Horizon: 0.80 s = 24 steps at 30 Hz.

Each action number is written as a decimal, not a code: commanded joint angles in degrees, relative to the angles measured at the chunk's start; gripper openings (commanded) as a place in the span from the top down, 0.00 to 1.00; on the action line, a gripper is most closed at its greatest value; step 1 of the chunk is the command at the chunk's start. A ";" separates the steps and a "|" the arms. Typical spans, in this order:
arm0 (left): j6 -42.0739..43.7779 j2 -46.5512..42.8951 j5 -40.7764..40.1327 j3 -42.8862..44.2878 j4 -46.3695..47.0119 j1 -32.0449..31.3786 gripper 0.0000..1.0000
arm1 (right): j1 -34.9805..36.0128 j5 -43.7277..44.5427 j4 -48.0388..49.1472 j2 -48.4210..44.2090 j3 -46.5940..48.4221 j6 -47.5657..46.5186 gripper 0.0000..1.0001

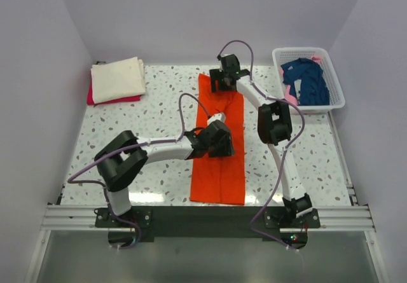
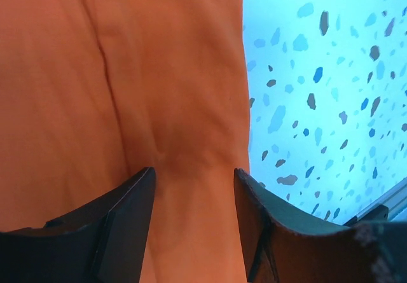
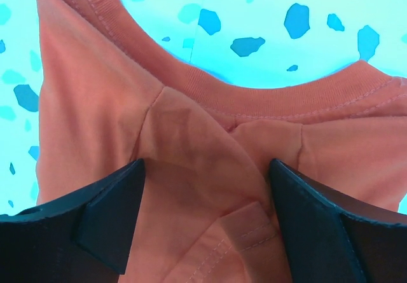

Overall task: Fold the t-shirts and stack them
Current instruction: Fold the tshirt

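In the middle of the table [image 1: 146, 111], you are folding the orange shirt [image 1: 219, 162], now lying as a long, narrow strip.
Neither hand is gripping anything: your left gripper [image 2: 194, 172] is hovering over the strip's middle with its jaws apart, and your right gripper [image 3: 206, 163] is gaping wide above the collar at the far end. A cream shirt [image 1: 117, 78] is sitting folded on a red shirt [image 1: 127, 98] in the far-left corner. A navy shirt [image 1: 308, 82] is waiting in the basket [image 1: 337, 98]. The cross folds and stacking are looking like your remaining work.
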 commanded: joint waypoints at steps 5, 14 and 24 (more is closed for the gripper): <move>6.68 -17.27 -9.01 -5.94 -9.36 0.95 0.41 | 0.02 2.94 -2.01 -12.62 -1.39 1.45 0.16; 6.58 -29.15 -10.25 -14.83 -12.45 5.78 0.40 | 1.07 3.74 2.91 -24.31 -21.43 6.55 0.23; 8.87 -33.99 -8.40 -17.91 -13.32 10.79 0.40 | 1.60 13.92 -0.51 -18.18 -18.72 6.73 0.36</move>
